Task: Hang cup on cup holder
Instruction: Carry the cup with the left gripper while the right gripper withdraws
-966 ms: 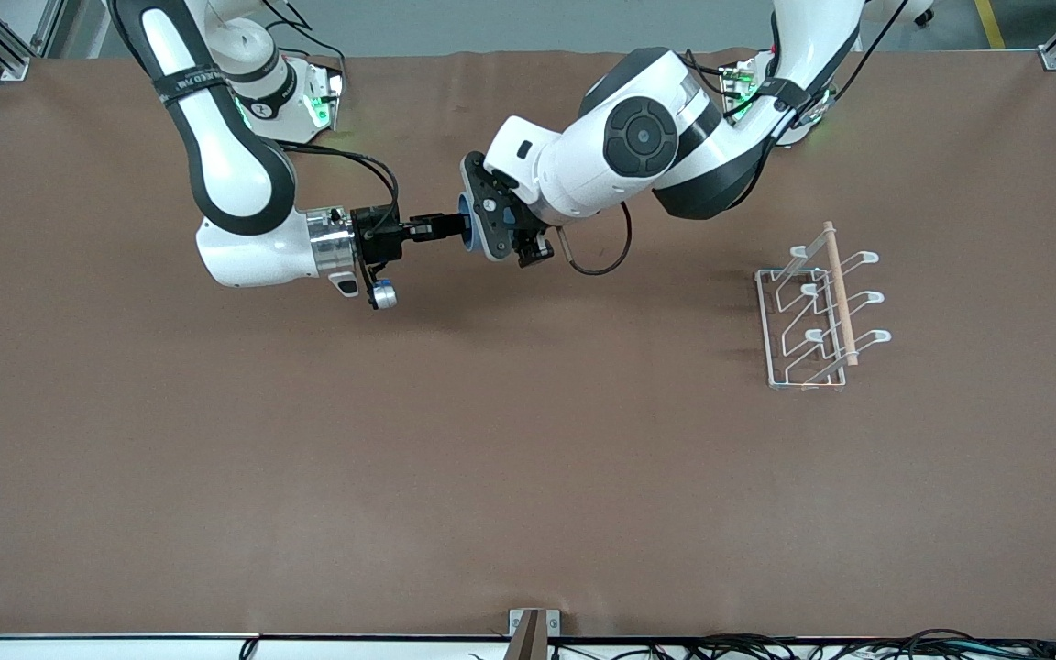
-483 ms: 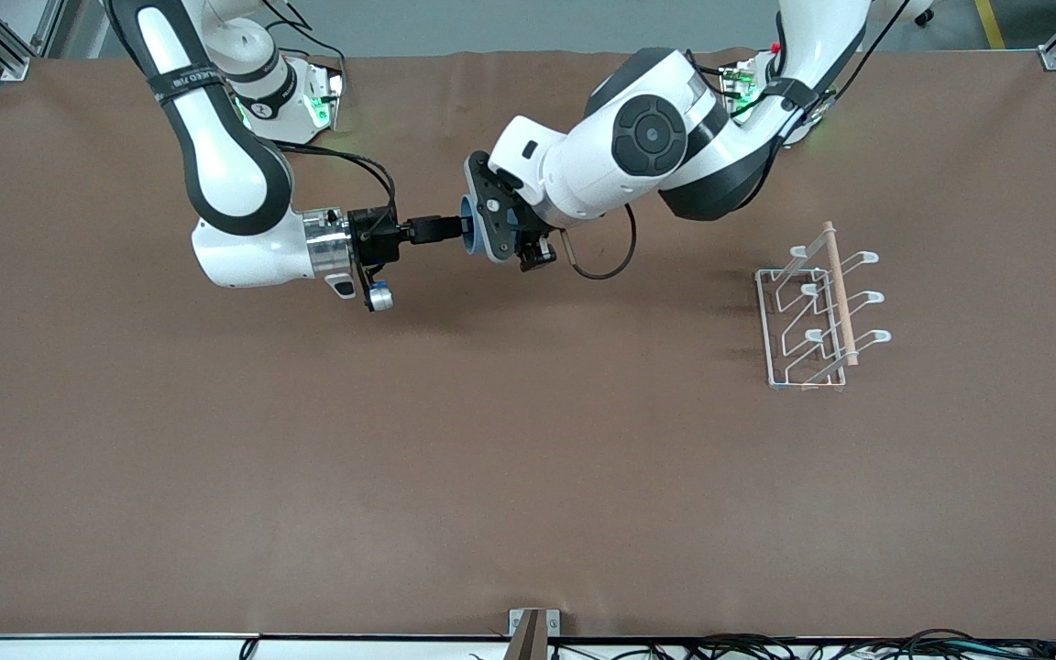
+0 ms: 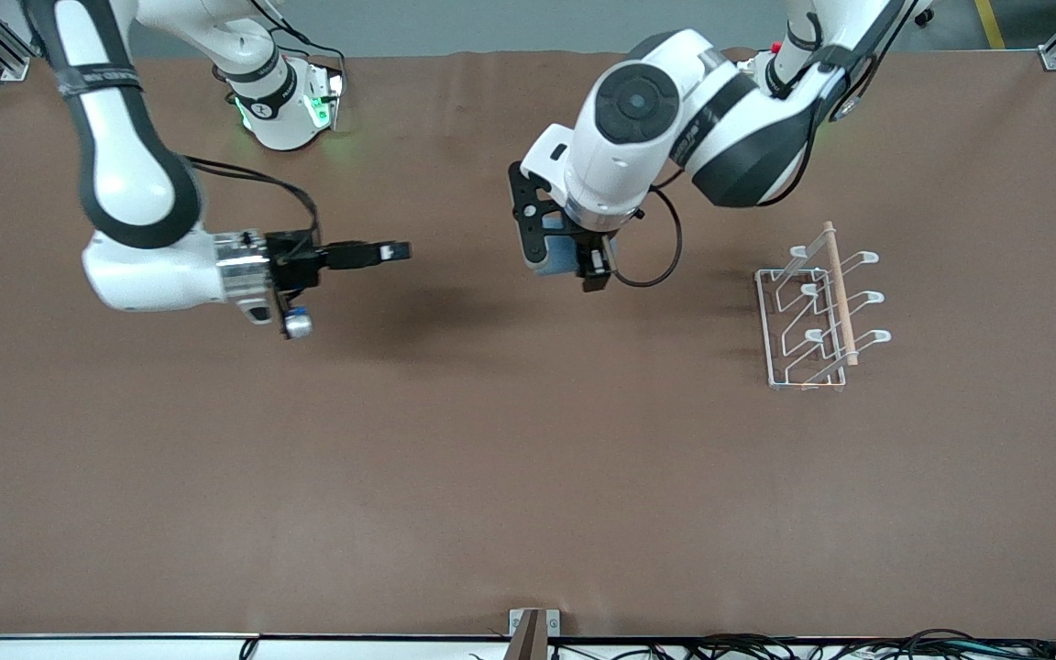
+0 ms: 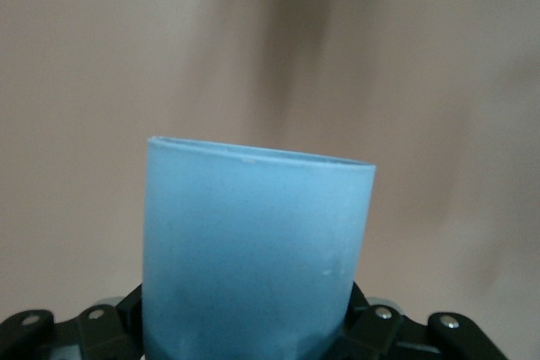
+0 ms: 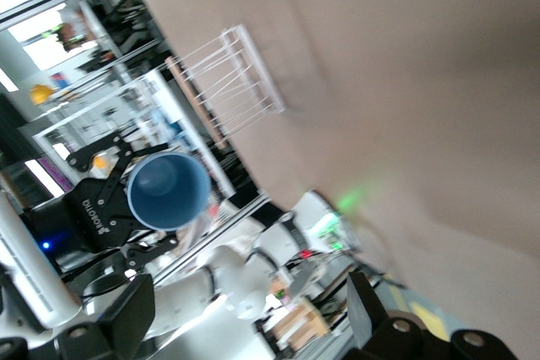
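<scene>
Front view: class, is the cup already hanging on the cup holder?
No. The cup is held in the left end effector, apart from the cup holder.

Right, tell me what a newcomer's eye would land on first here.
First, the small light-blue plastic cup, held in the left gripper above the brown table, about midway along it. Next, the white wire cup holder with its wooden rod, standing with nothing on its prongs toward the left arm's end. The right gripper hangs open in the air, holding nothing.

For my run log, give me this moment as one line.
left gripper: shut on cup, over table | right gripper: open, empty | cup holder: bare
</scene>
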{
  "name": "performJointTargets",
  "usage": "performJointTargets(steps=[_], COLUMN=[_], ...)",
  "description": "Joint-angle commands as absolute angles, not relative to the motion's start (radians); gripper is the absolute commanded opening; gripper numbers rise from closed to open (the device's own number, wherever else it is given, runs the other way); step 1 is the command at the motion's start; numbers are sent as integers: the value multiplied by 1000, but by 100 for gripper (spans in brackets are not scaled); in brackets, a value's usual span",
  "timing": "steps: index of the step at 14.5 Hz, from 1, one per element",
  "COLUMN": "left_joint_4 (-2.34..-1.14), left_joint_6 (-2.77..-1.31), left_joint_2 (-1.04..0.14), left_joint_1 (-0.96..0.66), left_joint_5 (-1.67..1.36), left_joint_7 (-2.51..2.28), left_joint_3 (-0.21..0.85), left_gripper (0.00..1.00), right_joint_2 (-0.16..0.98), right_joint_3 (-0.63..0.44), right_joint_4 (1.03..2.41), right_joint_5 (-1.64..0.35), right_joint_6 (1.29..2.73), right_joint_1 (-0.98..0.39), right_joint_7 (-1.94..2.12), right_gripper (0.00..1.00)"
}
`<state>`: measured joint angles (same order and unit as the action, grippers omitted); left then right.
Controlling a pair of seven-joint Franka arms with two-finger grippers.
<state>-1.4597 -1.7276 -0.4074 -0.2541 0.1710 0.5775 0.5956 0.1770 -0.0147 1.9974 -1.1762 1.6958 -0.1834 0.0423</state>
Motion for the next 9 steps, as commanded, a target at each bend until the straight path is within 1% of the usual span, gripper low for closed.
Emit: performJointTargets(steps=[1, 3, 5, 7, 9], left_joint_4=[-1465, -1473, -1505, -1541, -1594], left_joint_6=[-1613, -1515, -1418, -1385, -1368], left_joint_2=[-387, -390, -391, -394, -394], left_joint_1=[-259, -265, -256, -244, -236], left_joint_5=[335, 485, 583, 693, 799], left_joint_7=[643, 630, 635, 638, 643], left_joint_3=[600, 598, 598, 595, 591], left_gripper=[3, 2, 2, 1, 1], right_joint_2=[161, 161, 161, 161, 161], right_joint_3=[-5, -6, -6, -8, -5], right_joint_4=[1936, 1876, 1820, 1755, 1721], right_joint_5=[-958, -768, -556, -352, -171], right_joint_6=[1687, 1692, 1700, 1709, 1774], right_joint_1=[-111, -84, -43, -20, 17], right_joint_7=[8, 6, 8, 6, 5], right_gripper=[100, 100, 100, 100, 100])
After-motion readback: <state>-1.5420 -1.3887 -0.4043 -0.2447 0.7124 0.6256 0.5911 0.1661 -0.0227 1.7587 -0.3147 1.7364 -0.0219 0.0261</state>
